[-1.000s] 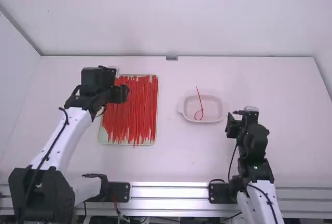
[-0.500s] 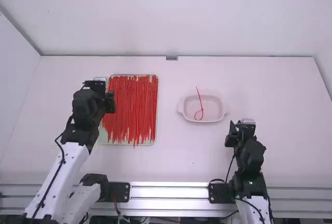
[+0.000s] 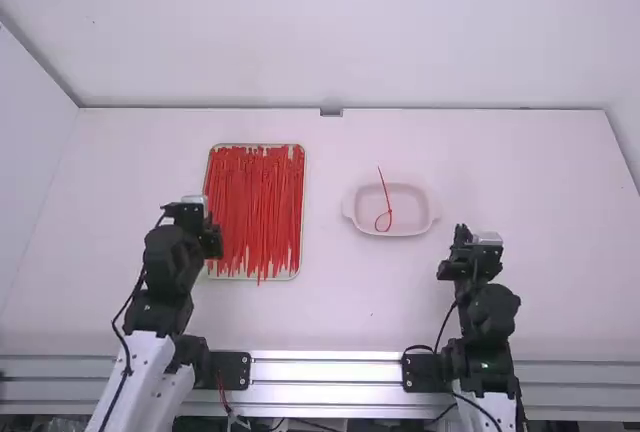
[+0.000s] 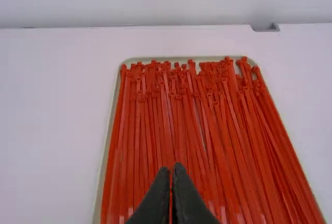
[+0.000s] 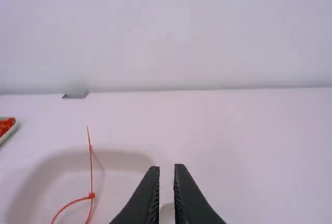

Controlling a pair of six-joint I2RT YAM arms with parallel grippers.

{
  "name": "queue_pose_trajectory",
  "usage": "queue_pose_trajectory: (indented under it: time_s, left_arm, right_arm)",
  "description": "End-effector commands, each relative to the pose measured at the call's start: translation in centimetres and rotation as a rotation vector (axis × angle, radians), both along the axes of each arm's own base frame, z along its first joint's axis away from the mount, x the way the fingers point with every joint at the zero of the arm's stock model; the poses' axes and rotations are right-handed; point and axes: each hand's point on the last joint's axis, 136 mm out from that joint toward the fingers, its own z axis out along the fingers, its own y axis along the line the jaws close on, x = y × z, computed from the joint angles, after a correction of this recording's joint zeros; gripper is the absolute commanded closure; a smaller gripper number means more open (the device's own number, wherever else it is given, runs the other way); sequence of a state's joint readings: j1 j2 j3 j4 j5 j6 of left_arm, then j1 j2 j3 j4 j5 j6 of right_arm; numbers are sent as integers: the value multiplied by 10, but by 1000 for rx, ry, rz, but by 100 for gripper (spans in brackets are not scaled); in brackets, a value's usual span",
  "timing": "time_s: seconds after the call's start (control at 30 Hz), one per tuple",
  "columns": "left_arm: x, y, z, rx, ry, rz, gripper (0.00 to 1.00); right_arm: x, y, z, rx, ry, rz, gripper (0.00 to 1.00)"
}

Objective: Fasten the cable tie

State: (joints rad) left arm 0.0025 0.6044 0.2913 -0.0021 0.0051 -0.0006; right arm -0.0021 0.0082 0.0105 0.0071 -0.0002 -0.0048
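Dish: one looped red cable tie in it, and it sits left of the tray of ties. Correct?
Not quite. The dish sits to the right of the tray of ties, not the left; the high view shows this. The rest holds: one looped red cable tie lies in it.

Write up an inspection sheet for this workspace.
Surface: white table, no spills seen.
Job's things: tray full of straight red cable ties; one looped cable tie lies in the white dish.
Clutter: nothing seen.
Grippers: left gripper shut, empty, above the tray's near end; right gripper slightly open, empty, near the dish.
Cables: black cables along both arms.
Surroundings: white walls; grey bracket at the table's far edge.
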Motion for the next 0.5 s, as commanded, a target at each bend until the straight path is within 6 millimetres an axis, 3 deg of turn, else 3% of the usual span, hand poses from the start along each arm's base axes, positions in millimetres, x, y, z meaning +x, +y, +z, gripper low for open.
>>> queue_pose_trajectory:
  time_s: [0.0, 0.17, 0.47]
  left_arm:
    - [-8, 0, -10, 3, -6, 2, 100]
    - [-20, 0, -33, 3, -6, 2, 100]
    - [-33, 0, -65, 3, -18, 2, 100]
  right_arm:
    - [0, 0, -5, 5, 9, 1, 94]
    - [0, 0, -5, 5, 9, 1, 100]
    - [0, 0, -5, 5, 9, 1, 100]
